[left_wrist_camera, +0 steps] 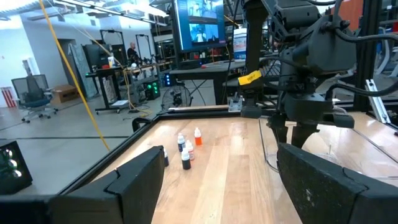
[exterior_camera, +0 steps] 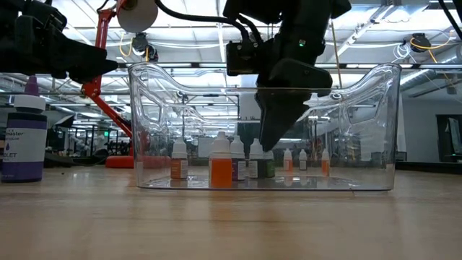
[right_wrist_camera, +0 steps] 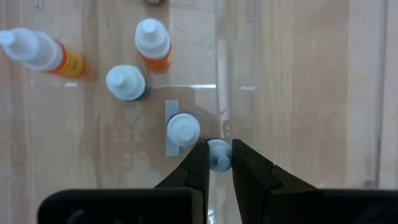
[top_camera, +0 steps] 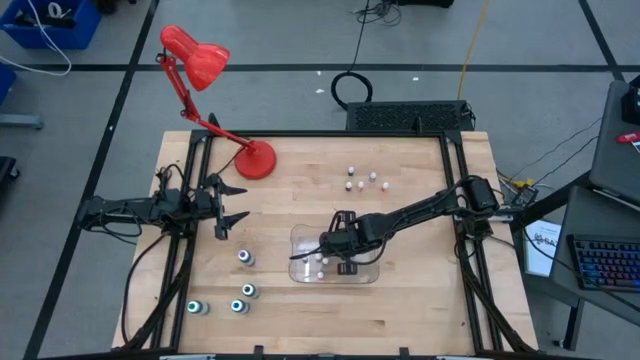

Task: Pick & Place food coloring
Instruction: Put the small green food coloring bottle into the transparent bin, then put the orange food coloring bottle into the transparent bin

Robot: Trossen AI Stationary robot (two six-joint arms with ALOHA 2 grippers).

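The right gripper [right_wrist_camera: 219, 163] reaches down into the clear plastic tray [exterior_camera: 375, 130], its dark tapered fingers pinched on a small white-capped food coloring bottle [right_wrist_camera: 218, 154] beside four others standing there. The left gripper [top_camera: 228, 203] hangs spread and empty over the pale wood-grain table [top_camera: 420, 300]. Farther off stand more small bottles [top_camera: 360, 179], a glossy red desk lamp [top_camera: 205, 60] and a grey floor.

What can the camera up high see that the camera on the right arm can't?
Only the high view shows the red lamp, the waiting left gripper with its fingers apart beside the table's left edge, four teal-topped bottles and the small bottles farther back. Only the right wrist view shows the right gripper shut on a small bottle, next to an orange-filled one. Both show the clear tray and the wooden table.
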